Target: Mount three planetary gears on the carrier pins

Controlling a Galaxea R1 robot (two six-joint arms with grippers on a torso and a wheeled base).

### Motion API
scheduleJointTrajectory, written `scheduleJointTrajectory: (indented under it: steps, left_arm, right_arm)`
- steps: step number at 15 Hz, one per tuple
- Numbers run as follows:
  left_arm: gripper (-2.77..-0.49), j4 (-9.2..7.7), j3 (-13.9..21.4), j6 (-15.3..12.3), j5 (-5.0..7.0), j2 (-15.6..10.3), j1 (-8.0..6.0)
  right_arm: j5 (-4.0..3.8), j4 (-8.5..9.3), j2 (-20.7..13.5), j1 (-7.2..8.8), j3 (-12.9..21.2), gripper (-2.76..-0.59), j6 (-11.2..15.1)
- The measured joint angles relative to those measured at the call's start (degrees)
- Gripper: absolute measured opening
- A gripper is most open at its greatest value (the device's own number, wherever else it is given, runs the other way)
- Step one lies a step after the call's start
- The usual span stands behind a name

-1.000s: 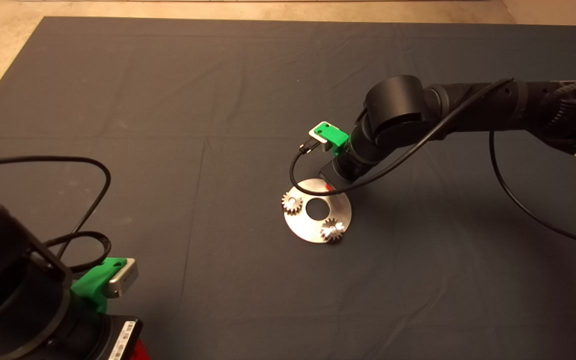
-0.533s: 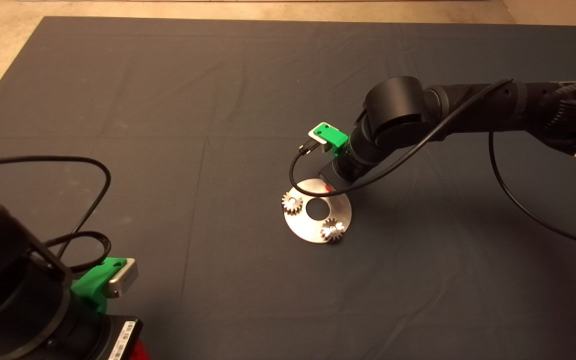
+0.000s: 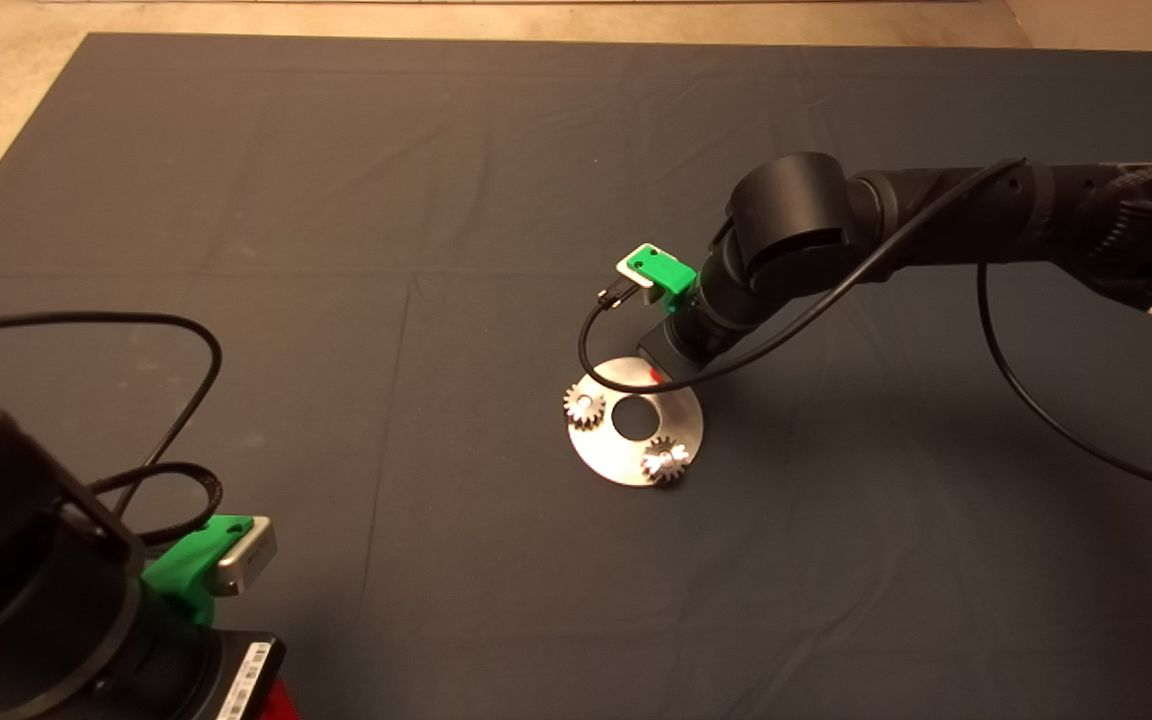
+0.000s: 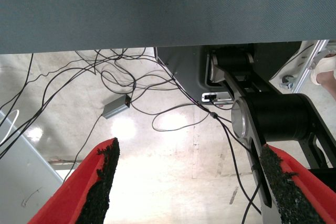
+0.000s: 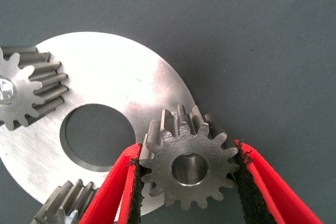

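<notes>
The right pincer point(image 5: 188, 182), closed on the third planetary gear point(image 5: 189, 169), holds it flat, bore upright, above the carrier disc's point(image 5: 115, 93) rim where the last pin lies hidden; left pincer point(image 4: 186, 182) open, parked off the desk.

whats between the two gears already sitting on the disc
In the head view, only bare flat round silver disc and its large centre hole lie between the two small silver-grey gears; the right wrist view agrees.
</notes>
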Motion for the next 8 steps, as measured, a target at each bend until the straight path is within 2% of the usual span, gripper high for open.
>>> scheduleJointTrajectory:
  steps: [2,8]
  left_arm:
    - [-1.37,0.0,0.0,0.0,0.02,0.0,0.0]
    - [-1.37,0.0,0.0,0.0,0.0,0.0,0.0]
  right_arm:
    - [0.46,-0.28,0.2,-0.01,-0.2,-2.29,0.0]
    - [0.41,-0.33,0.1,0.0,-0.3,-2.29,0.0]
